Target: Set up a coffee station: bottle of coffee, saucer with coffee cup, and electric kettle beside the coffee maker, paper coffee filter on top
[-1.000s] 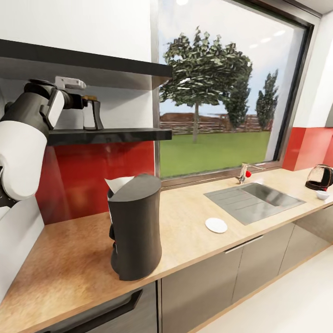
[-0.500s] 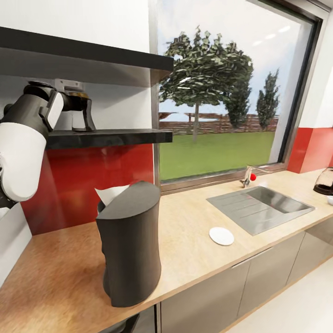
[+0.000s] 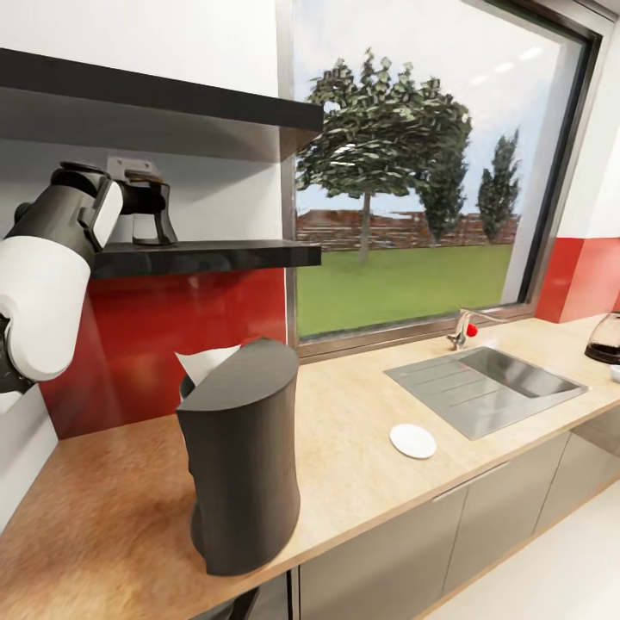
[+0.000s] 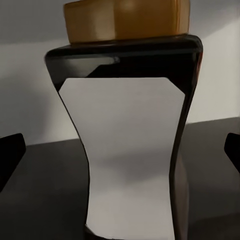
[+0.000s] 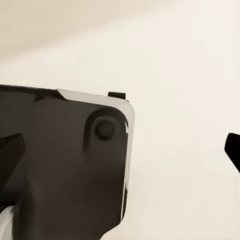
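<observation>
I am reaching my left arm up to the kitchen shelf (image 3: pixel 207 255), where my left pincer (image 3: pixel 155 220) is sitting around the bottle of coffee (image 4: pixel 131 135). In the left wrist view the bottle is standing upright on the dark shelf between my two finger pads (image 4: pixel 11 152), which are lying wide of its sides with a gap on each, so the pincer is released and not yet gripping. In the head view the bottle is partly hidden behind my gripper, but I am plainly making out its dark right side and its lower part on the shelf. Below, the coffee maker (image 3: pixel 241 456) is standing on the worktop (image 3: pixel 362 439), with the paper coffee filter (image 3: pixel 205 362) poking up at its top rear edge. The saucer (image 3: pixel 413 440) is lying flat on the worktop well apart from the coffee maker, just in front of the sink (image 3: pixel 486 386). The electric kettle (image 3: pixel 604 338) is sitting at the far right end of the worktop. My right pincer (image 5: pixel 125 155) is also spread open, its fingertips showing at both edges of the right wrist view.
</observation>
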{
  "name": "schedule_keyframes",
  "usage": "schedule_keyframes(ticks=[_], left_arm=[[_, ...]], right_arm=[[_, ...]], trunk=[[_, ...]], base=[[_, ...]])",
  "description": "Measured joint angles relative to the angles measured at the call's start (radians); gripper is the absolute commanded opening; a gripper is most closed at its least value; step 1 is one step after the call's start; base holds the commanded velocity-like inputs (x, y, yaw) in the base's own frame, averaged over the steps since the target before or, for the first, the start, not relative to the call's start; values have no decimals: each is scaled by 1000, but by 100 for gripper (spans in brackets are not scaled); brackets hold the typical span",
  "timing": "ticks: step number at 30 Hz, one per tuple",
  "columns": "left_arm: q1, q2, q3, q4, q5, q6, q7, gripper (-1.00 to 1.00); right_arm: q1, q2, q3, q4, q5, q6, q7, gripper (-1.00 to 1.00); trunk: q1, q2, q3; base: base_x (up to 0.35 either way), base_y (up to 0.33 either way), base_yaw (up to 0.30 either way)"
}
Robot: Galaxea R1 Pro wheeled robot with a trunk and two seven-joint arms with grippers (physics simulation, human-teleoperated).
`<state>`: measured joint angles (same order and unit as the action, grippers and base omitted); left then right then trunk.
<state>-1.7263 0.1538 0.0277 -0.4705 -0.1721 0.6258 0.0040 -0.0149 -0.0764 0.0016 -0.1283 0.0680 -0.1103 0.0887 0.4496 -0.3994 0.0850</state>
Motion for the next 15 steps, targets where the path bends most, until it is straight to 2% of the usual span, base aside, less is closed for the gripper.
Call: schedule_keyframes(ticks=[15], left_arm=[[20,1,1,0,0,-1,0,100]], right_arm=[[0,0,0,0,0,0,0,100]], trunk=[[0,0,0]], base=[[18,0,0]])
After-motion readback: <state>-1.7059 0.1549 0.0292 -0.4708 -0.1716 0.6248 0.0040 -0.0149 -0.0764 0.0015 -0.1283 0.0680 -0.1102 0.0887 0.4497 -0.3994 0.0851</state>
